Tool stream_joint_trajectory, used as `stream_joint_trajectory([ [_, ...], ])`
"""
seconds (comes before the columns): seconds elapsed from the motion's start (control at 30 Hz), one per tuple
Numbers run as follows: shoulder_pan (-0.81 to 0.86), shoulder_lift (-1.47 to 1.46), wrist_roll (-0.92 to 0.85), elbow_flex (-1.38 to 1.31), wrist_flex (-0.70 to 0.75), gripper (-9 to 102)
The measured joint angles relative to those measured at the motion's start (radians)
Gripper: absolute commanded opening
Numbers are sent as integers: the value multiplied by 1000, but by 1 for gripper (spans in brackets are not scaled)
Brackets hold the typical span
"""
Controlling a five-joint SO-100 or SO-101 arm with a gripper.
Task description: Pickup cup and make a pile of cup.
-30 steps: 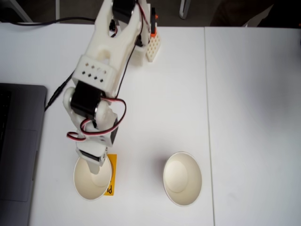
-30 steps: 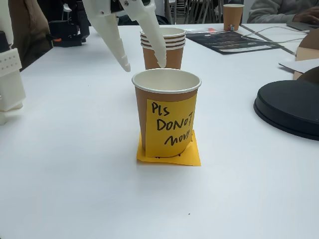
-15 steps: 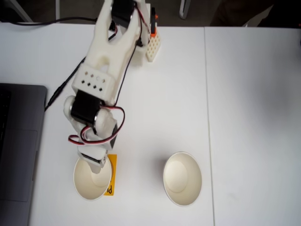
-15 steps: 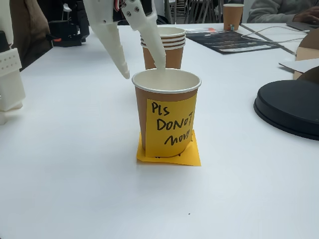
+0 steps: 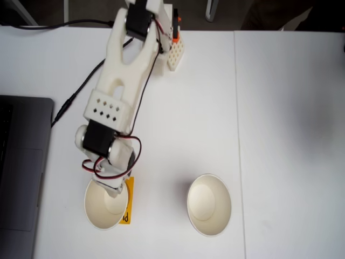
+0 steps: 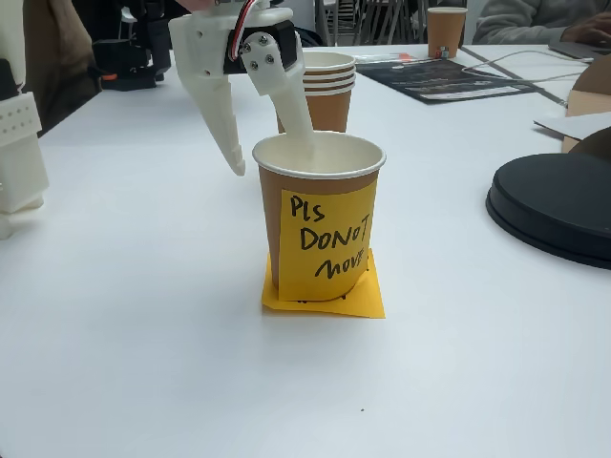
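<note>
A white table [image 5: 280, 135] fills the frame, a laptop [image 5: 19, 178] at its left edge. My gripper [image 6: 272, 157] is spread wide and holds nothing: one finger [image 6: 294, 114] dips inside the rim of the noted cup [image 6: 318, 205], the other hangs outside it to the left. That cup sits lower left in a fixed view [image 5: 106, 204], on its orange sticky note [image 6: 325, 243]. The pile of plain cups stands apart, lower centre.

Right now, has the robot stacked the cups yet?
Not yet. The noted cup is not on the pile: the two stand apart in the top-down fixed view, the cup with the sticky note and the pile of plain cups. The open pincer straddles the noted cup's rim, one finger inside, one outside. Gripping, lifting and nesting remain.
</note>
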Motion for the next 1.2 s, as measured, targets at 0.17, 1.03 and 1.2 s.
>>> stream_joint_trajectory([
  [0.17,0,-74,2,-98,0,23],
  [1.03,0,-167,2,-160,-52,22],
  [1.2,18,-167,2,-160,-84,22],
])
